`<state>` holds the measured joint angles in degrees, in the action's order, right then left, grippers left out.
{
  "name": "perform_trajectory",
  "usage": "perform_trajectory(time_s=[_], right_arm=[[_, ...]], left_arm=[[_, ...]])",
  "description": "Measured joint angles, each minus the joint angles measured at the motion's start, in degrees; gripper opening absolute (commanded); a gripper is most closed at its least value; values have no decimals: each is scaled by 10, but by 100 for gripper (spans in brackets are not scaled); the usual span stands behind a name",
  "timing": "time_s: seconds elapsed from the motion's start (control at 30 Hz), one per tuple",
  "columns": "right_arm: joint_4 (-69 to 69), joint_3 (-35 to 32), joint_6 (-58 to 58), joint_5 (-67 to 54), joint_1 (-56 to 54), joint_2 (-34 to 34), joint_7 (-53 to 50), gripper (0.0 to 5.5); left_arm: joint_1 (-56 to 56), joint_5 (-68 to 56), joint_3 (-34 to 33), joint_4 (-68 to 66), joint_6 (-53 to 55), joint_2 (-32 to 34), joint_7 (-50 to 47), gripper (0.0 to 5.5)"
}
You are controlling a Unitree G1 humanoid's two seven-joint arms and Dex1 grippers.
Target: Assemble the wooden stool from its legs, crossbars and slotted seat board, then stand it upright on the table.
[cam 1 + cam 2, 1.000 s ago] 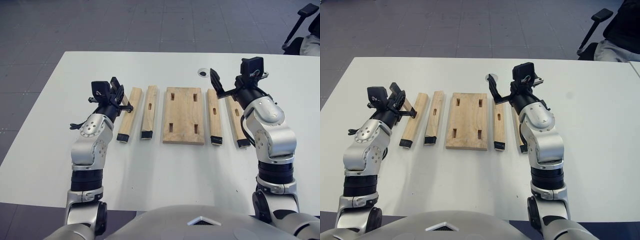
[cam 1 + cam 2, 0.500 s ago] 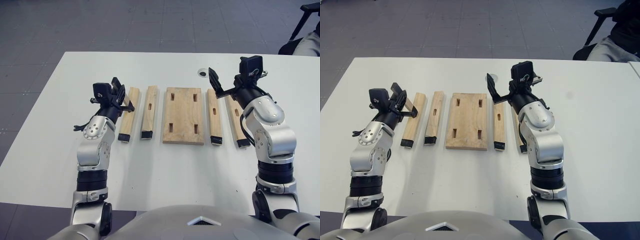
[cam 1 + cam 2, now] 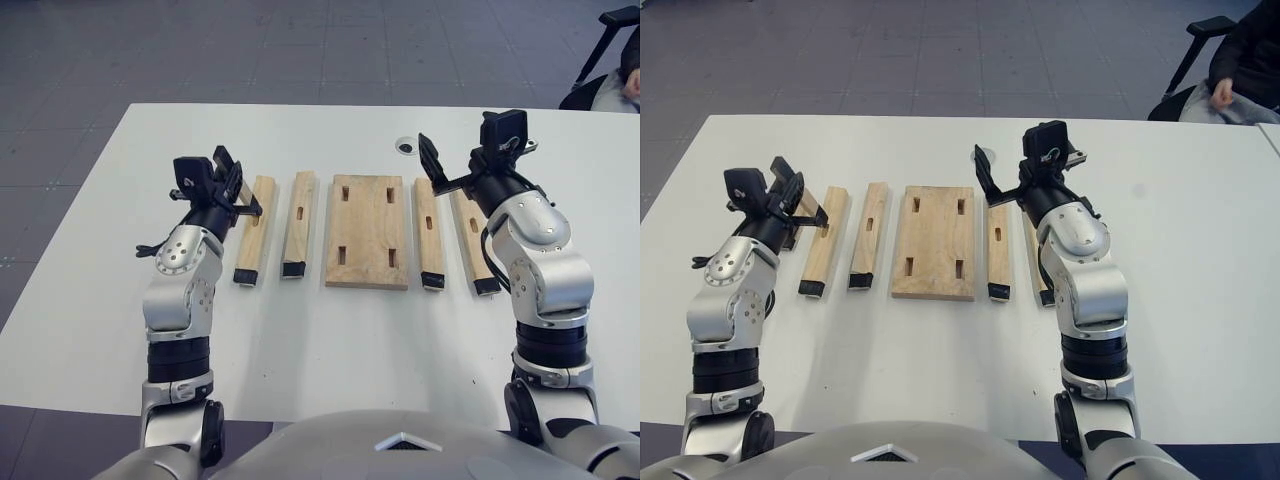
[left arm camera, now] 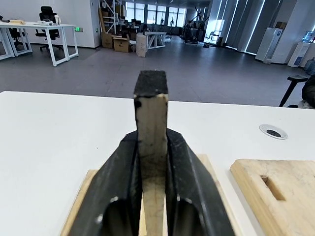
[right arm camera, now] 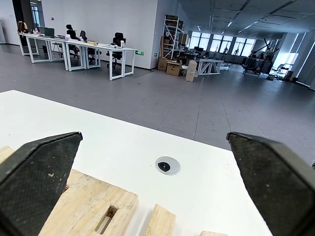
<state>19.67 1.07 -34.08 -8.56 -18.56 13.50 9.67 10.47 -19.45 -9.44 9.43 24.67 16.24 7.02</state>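
The slotted seat board (image 3: 367,230) lies flat in the middle of the white table (image 3: 330,330). Two legs (image 3: 255,228) (image 3: 298,222) lie to its left and two more (image 3: 428,230) (image 3: 472,240) to its right, all pointing away from me. My left gripper (image 3: 222,188) hovers over the far end of the outer left leg, shut on a thin crossbar (image 4: 151,113) with a dark end; its fingers (image 4: 123,177) clamp both sides. My right gripper (image 3: 455,165) hangs above the far ends of the right legs, open, with its pads (image 5: 39,172) wide apart and nothing between them.
A round cable grommet (image 3: 406,146) sits in the table beyond the seat board. The table's near half and far strip are bare. An office chair (image 3: 600,50) stands off the far right corner.
My left gripper, still holding the crossbar, has risen slightly. The right arm and the wooden parts have stayed put.
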Motion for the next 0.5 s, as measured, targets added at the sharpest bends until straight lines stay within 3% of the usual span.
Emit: perform_trajectory(time_s=[0.5], right_arm=[[0,0,0,4,0,-3,-1,550]], left_arm=[[-28,22,-5,-14,-1,-7,0,42]])
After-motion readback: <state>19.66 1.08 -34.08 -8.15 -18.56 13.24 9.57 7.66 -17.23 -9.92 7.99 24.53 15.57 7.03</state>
